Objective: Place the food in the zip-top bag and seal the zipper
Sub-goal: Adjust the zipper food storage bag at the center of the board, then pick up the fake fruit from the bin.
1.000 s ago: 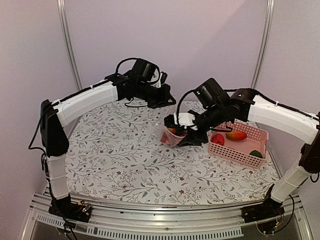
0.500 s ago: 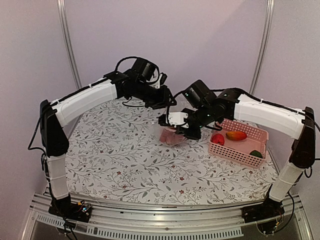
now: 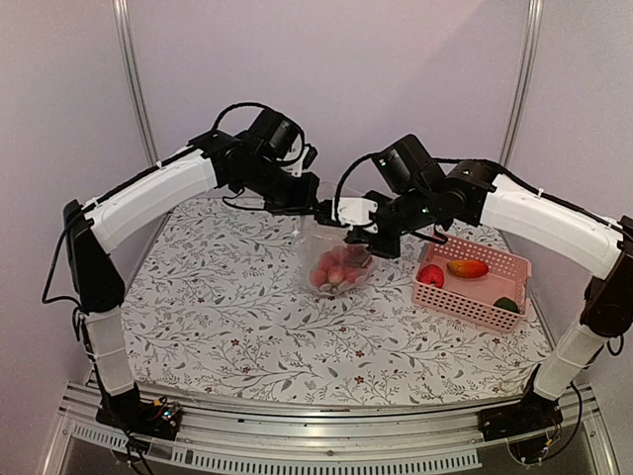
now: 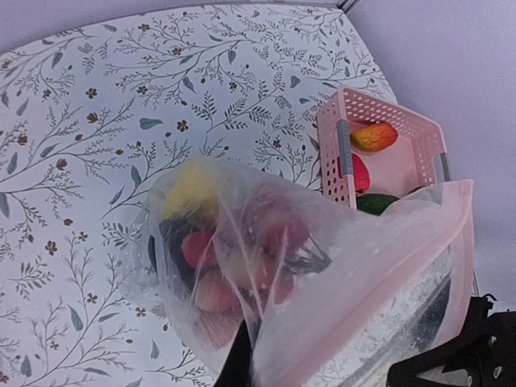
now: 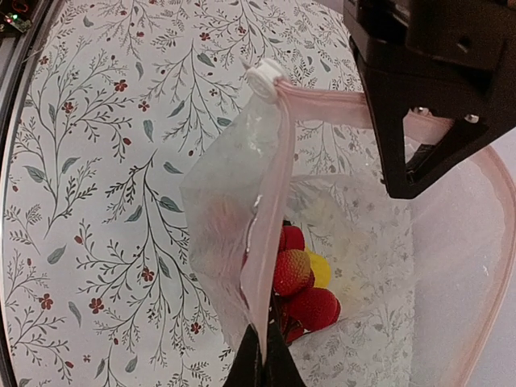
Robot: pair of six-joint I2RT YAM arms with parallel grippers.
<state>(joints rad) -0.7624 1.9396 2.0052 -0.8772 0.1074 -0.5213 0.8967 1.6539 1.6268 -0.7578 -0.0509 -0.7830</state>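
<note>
Left hand (image 3: 305,203) and right hand (image 3: 336,213) clench the zip-top bag (image 3: 334,262) rim. The right wrist view shows the white slider (image 5: 264,79).

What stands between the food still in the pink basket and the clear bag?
Only the basket's own wall; nothing else visible. The left gripper and right gripper both pinch the bag's mouth edge.
</note>
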